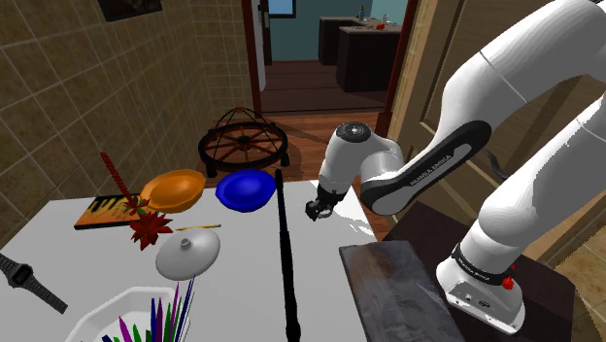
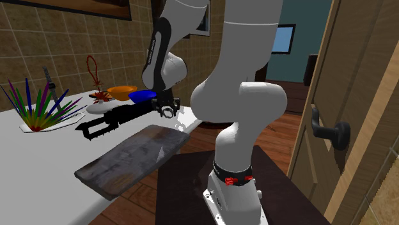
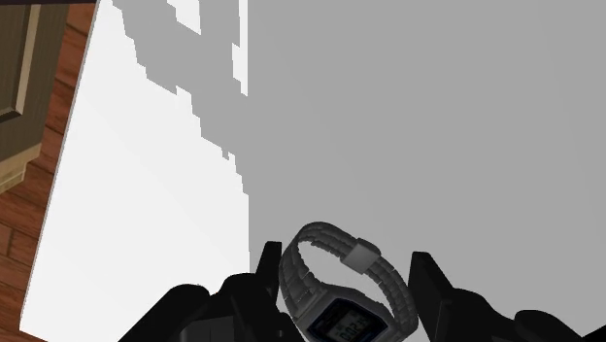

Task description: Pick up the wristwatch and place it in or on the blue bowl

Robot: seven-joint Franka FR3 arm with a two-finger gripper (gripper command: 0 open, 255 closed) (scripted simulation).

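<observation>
Tool [image 1: 319, 208] clamped on the grey digital wristwatch [image 3: 340, 321], strap looped between its fingers, held clear above the white tabletop [image 1: 233, 291] near its edge, just to the shoulder view's right of the blue bowl [image 1: 245, 189], not over it.

**Tiled room corner with an open doorway**
Tan tiled walls [image 1: 58, 87] meet behind a white table [image 1: 238, 296], and a dark-framed picture [image 1: 131, 8] hangs high on one wall. A dark red door frame [image 1: 251, 58] opens onto a reddish wooden floor [image 1: 311, 121]. Beyond it are a teal wall [image 1: 291, 29] and dark cabinets [image 1: 364, 53]. Near the table stands a light wooden panelled door [image 2: 364, 77] with a dark lever handle [image 2: 332, 132]. A grey shadow lies across part of the tabletop.
</observation>
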